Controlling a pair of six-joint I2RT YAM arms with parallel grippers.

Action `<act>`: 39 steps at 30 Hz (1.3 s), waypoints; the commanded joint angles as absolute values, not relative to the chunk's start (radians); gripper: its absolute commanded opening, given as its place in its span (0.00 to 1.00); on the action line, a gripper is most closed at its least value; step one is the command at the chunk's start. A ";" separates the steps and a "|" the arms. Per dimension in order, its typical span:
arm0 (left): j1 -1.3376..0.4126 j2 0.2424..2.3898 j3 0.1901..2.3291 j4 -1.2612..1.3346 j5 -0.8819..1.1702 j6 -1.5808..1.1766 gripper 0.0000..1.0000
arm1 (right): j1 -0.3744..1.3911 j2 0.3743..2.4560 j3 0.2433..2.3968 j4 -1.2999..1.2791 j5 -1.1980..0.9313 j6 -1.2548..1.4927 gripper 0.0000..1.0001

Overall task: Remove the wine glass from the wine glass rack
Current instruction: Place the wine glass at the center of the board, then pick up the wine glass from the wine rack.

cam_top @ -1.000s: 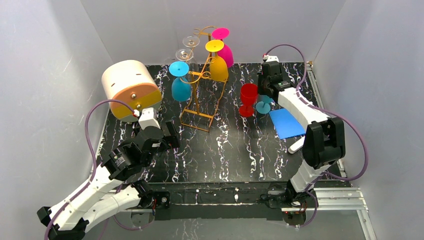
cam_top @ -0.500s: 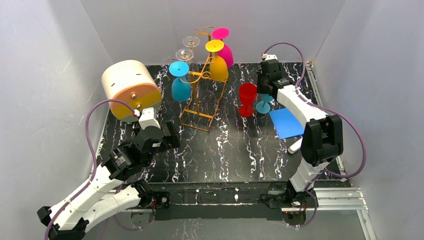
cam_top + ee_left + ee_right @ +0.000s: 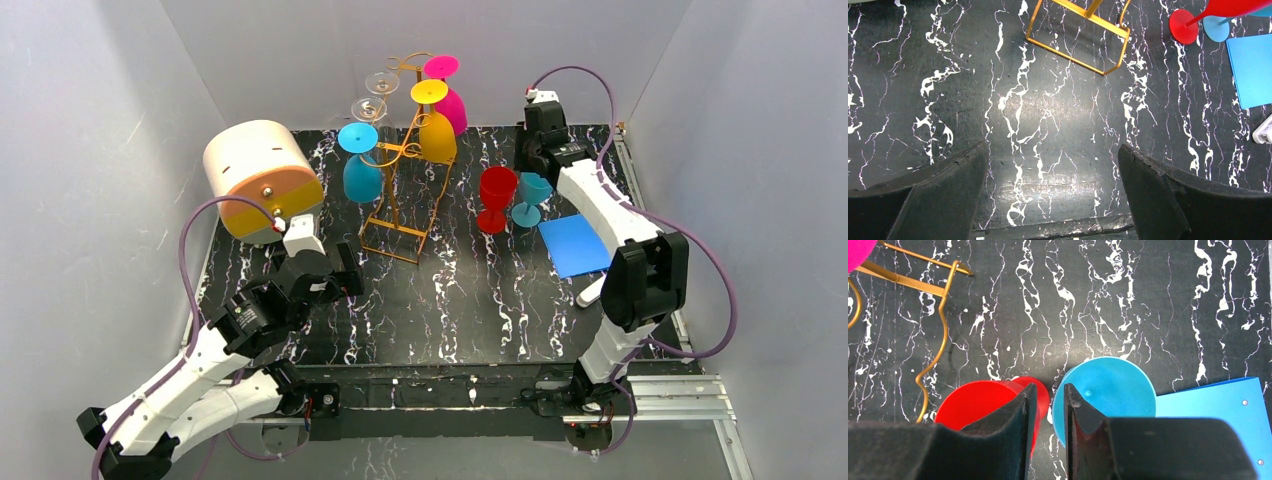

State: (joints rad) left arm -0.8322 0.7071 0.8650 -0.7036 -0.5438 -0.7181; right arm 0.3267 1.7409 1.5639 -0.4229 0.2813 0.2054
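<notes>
The wine glass rack [image 3: 402,160] is a tall golden wire frame at the back centre; its base [image 3: 1078,47] also shows in the left wrist view. Hanging upside down on it are a blue glass [image 3: 361,168], a yellow glass [image 3: 435,128], a pink glass [image 3: 449,98] and clear ones [image 3: 374,96]. A red wine glass [image 3: 495,197] and a light blue wine glass [image 3: 531,196] stand upright on the table, side by side. My right gripper [image 3: 1050,386] hovers above those two, jaws a little apart, nothing between them. My left gripper [image 3: 1053,150] is wide open over bare table.
A cream-and-orange cylindrical box [image 3: 262,178] lies at the back left. A blue sheet [image 3: 572,245] lies right of the standing glasses, with a white object [image 3: 592,292] near its front corner. White walls close in the black marbled table [image 3: 470,300].
My right gripper has opened off the light blue glass and risen toward the back; the glass's bowl now shows beside the red one. The left arm has barely shifted.
</notes>
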 commanded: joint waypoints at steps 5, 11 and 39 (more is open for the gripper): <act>-0.828 0.714 0.903 -0.696 -0.549 -0.718 0.98 | 0.322 1.610 1.628 -0.426 0.141 0.302 0.40; -0.827 0.714 0.894 -0.695 -0.512 -0.698 0.98 | 0.322 1.571 1.603 -0.137 -0.241 0.667 0.49; -0.828 0.702 0.887 -0.696 -0.484 -0.679 0.98 | 0.329 2.006 2.057 0.017 -0.528 1.112 0.42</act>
State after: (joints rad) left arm -0.8322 0.7055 0.8654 -0.6891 -0.4694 -0.6800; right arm 0.3275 1.9621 1.9793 -0.0185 -0.4980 1.0813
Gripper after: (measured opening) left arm 0.983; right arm 0.433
